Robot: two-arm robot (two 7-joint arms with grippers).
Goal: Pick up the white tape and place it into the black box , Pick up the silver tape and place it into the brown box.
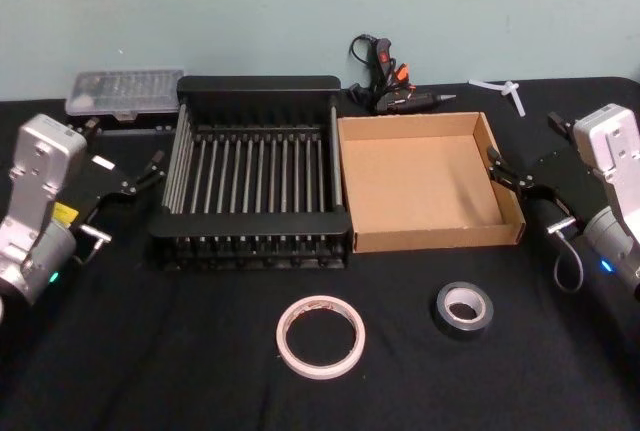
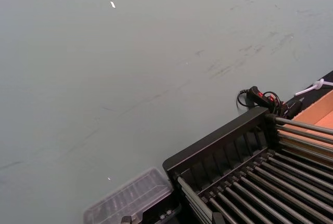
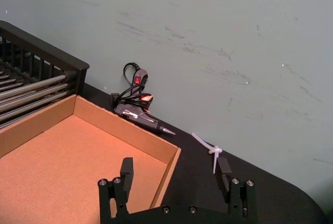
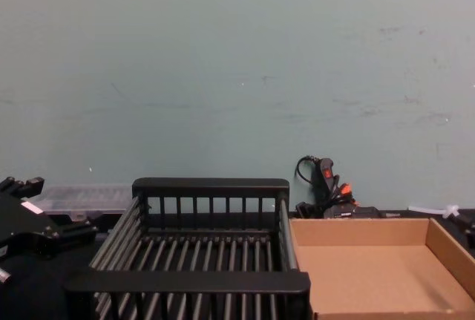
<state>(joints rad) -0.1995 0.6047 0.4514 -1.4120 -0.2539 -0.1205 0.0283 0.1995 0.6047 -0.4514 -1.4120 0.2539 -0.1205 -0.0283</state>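
White tape and silver tape lie flat, holes upward, on the desk before both boxes, well apart from each spread tool: left, right.
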